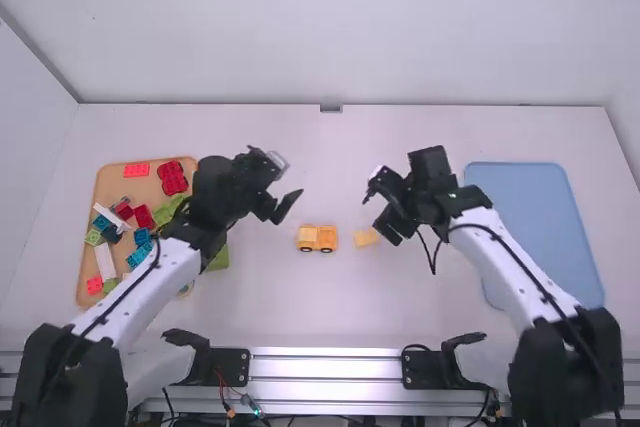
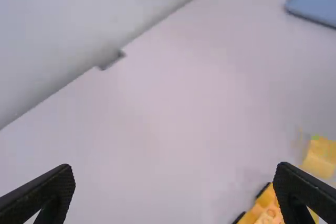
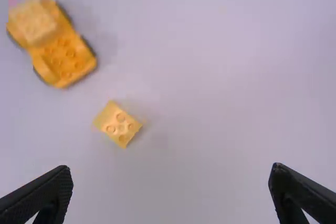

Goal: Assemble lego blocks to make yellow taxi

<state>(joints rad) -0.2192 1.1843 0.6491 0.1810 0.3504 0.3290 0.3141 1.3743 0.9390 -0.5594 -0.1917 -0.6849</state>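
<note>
Left gripper near crosswise taxi

Gap between car and block

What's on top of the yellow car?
A paler yellow block sits on one end of the car. Next to it, bare studs show. Whatever the block covers can't be seen, nor can the car's underside.
</note>
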